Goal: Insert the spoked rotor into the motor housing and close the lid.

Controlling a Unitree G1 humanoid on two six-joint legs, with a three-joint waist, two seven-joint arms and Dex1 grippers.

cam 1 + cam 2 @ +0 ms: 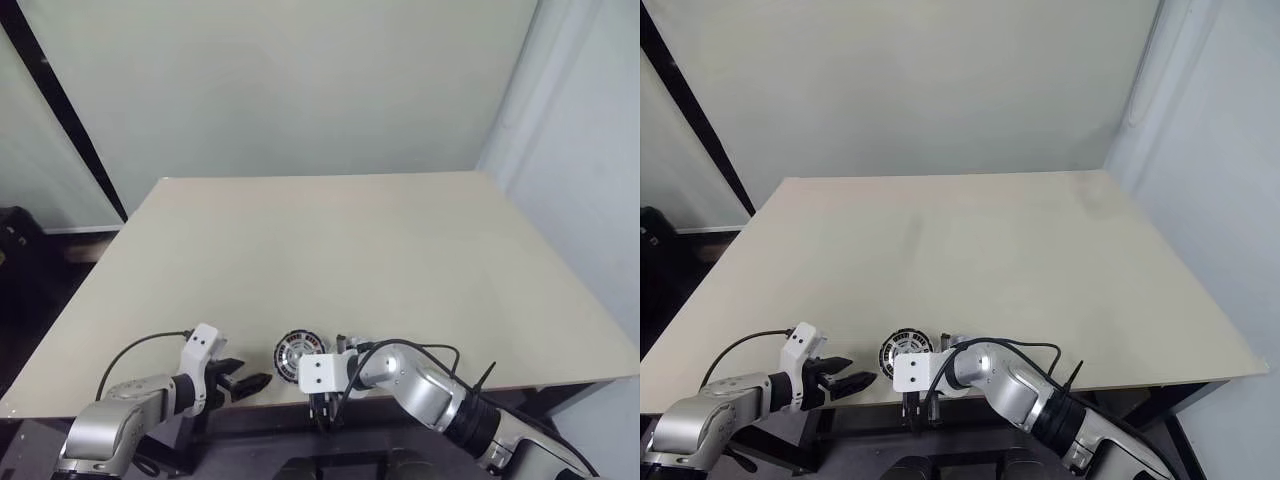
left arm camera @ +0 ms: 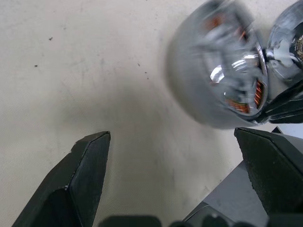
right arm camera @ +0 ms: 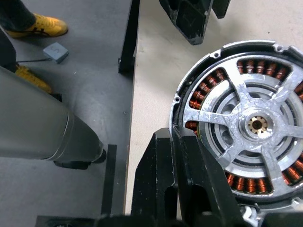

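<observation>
The motor housing (image 3: pixel 201 97), a dark ring with copper coils, lies near the table's front edge (image 1: pixel 297 352). The spoked rotor (image 3: pixel 258 125), shiny silver with a brass-coloured hub, sits inside it. My right gripper (image 3: pixel 175 137) is shut, and its fingers seem to pinch the housing's near rim, one inside and one outside. Part of the shiny silver lid (image 2: pixel 284 28) shows beside the housing, by my right gripper. Left of the housing, my left gripper (image 1: pixel 250 383) stands open and empty, pointing towards it.
The housing lies only a little way in from the front edge of the pale table (image 1: pixel 350 250). Below that edge are a dark table frame (image 3: pixel 128 42), a small grey box (image 3: pixel 56 51) on the floor and a person's yellow shoe (image 3: pixel 40 26).
</observation>
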